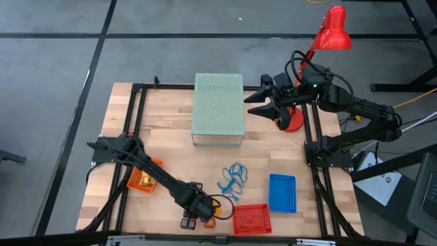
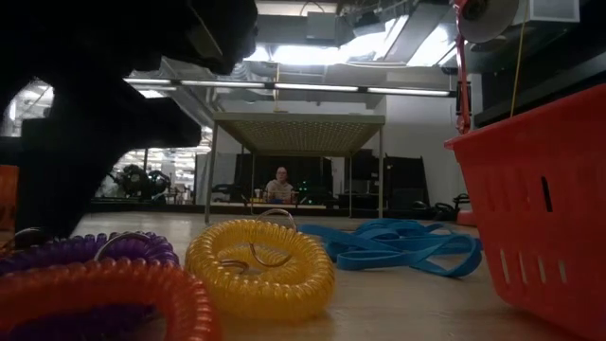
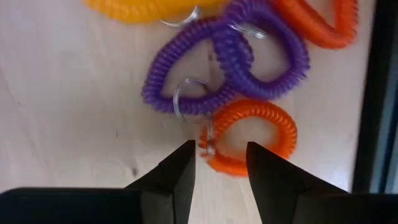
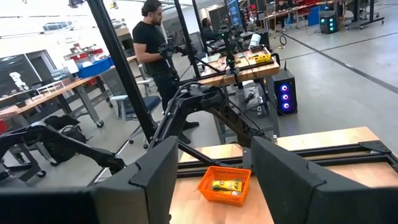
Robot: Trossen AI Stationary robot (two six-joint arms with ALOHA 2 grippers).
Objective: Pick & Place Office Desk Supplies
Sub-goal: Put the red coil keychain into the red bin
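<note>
At the lower centre of the high view, our left gripper (image 3: 217,165) hung open and empty over the small orange coiled plastic ring (image 3: 252,137); we judged it should straddle one side of the coil, clear of the purple coiled rings (image 3: 221,62). At upper right, our right gripper (image 4: 211,171) waited open and empty beside the red desk lamp (image 1: 326,48).

My overhead camera looks straight down on the bench (image 1: 171,123), while the low and left wrist views crowd the coils (image 2: 260,265).
</note>
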